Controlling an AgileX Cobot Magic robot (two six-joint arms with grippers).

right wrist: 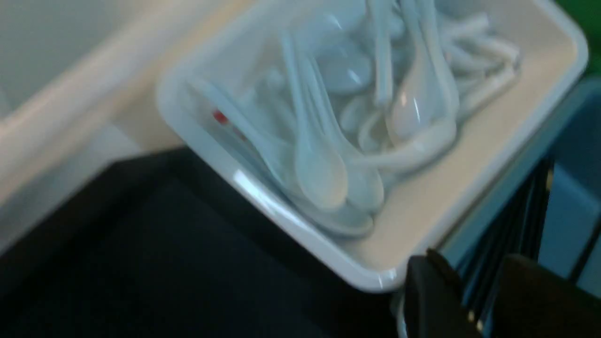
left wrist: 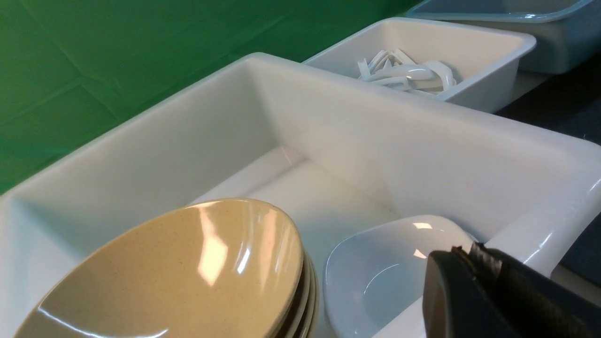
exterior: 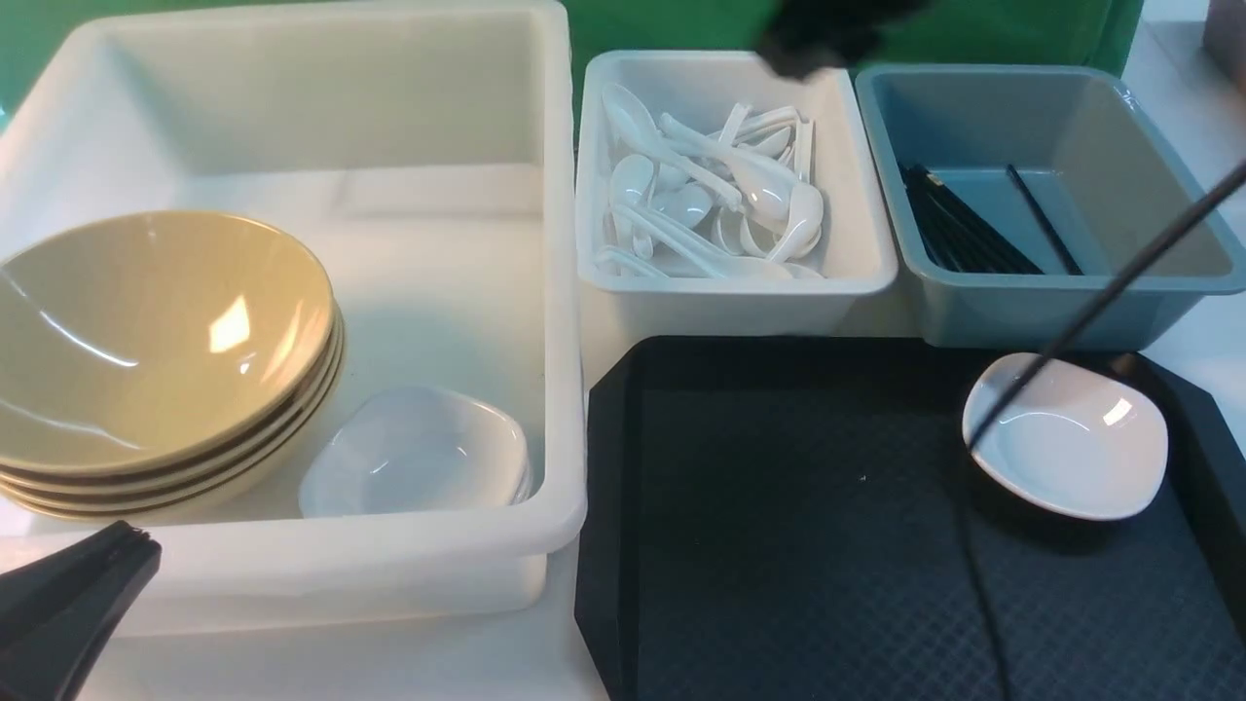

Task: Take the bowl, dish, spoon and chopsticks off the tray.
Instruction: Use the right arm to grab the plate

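Observation:
The black tray [exterior: 779,545] carries one white dish [exterior: 1081,453] at its right. One black cable [exterior: 1100,302] slants from the dish up past the right edge; a second thin dark stretch of it curves down across the tray. Mustard bowls [exterior: 146,341] sit stacked in the big white tub [exterior: 560,243]. Several white spoons [exterior: 711,195] fill the small white tub [exterior: 740,292]. My right gripper [right wrist: 474,263], a dark blur [exterior: 827,34] high over the small tubs, is open and empty. My left gripper [left wrist: 465,251] is shut and empty by the big tub's near rim [exterior: 127,545].
White dishes [exterior: 419,453] sit stacked beside the bowls in the big tub. The blue-grey tub [exterior: 1051,302] behind the tray holds several black chopsticks [exterior: 964,229]. A green backdrop stands behind the tubs.

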